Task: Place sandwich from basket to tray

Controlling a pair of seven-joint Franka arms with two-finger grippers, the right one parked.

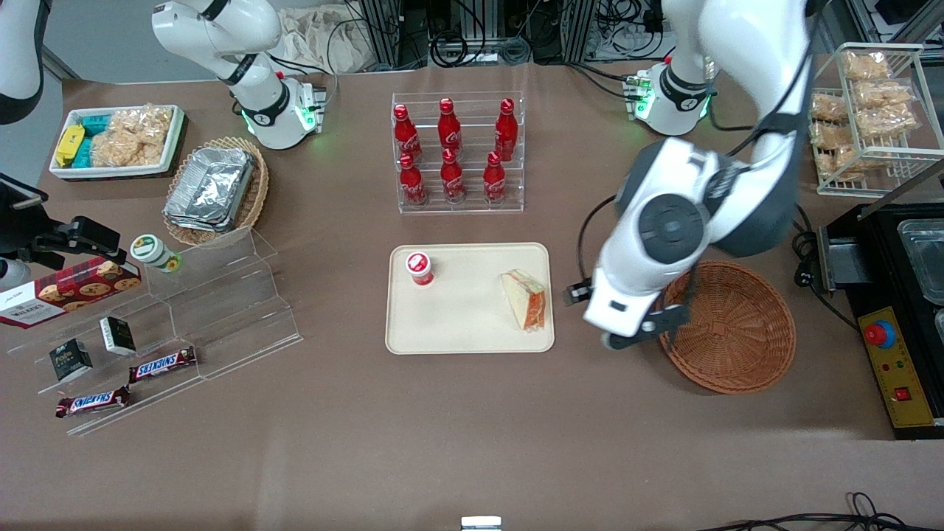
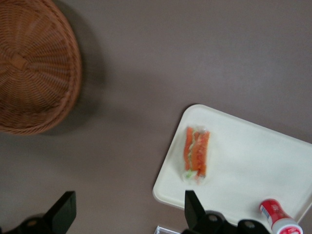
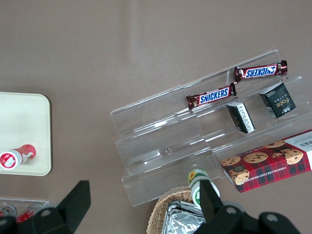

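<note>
The sandwich [image 1: 525,299] lies on the cream tray [image 1: 457,328], near the tray's edge toward the working arm's end of the table. It also shows in the left wrist view [image 2: 196,153], orange filling edge up, on the tray [image 2: 248,161]. The reddish-brown basket [image 1: 730,324] is empty and stands beside the tray; it also shows in the left wrist view [image 2: 29,63]. My left gripper [image 1: 641,332] hangs above the bare table between tray and basket. In the wrist view it [image 2: 127,214] is open wide and empty.
A small red-capped bottle [image 1: 420,267] stands on the tray. A clear rack of cola bottles [image 1: 457,151] is farther from the camera than the tray. A black machine [image 1: 900,317] and a wire rack of snacks [image 1: 870,110] stand at the working arm's end.
</note>
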